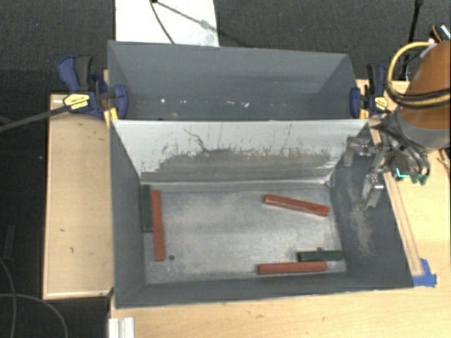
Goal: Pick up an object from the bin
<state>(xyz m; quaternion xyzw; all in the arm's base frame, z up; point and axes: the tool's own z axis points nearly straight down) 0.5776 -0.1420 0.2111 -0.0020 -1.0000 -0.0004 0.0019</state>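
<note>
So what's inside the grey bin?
Three red sticks and two dark ones lie on the bin's floor. The gripper covers a bit of the right wall, so anything there is hidden.

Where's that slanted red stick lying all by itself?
In the camera view, the slanted red stick lies right of the bin's centre, just left of the claw, above the front red stick and dark stick.

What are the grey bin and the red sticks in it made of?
The bin looks like metal: dull grey sheet with pale scratches on its back wall. The red sticks look matte, perhaps plastic or painted wood; I cannot tell which.
</note>
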